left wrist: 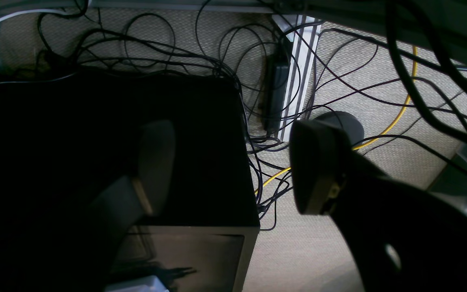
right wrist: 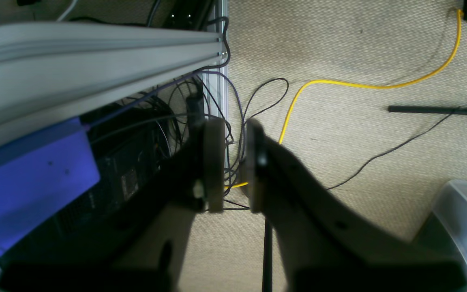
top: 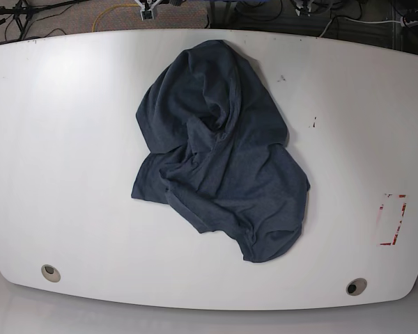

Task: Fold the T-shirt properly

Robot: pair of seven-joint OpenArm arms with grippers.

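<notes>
Cables (left wrist: 225, 81) sprawl in a black tangle over woven beige carpet (left wrist: 330, 251) in the left wrist view, with a dark box-shaped case (left wrist: 201, 154) on the left of them, a yellow cable (left wrist: 399, 113) threading through on the right, and a pale metal rail (left wrist: 302, 61) running up the middle. Against that floor the left gripper (left wrist: 233, 166) has its jaws spread wide with nothing between them. In the right wrist view an aluminium beam (right wrist: 95, 52) crosses the upper left above a blue-violet panel (right wrist: 26, 178), and the same yellow cable curves over carpet to the right; the right gripper (right wrist: 234, 162) shows only a narrow slot between its pads, with nothing held. On the white table (top: 63, 153) in the base view, the T-shirt (top: 223, 153) lies crumpled in a heap near the middle, slightly toward the far edge, with neither arm in sight and a red-marked sticker (top: 391, 219) well off to its right.
</notes>
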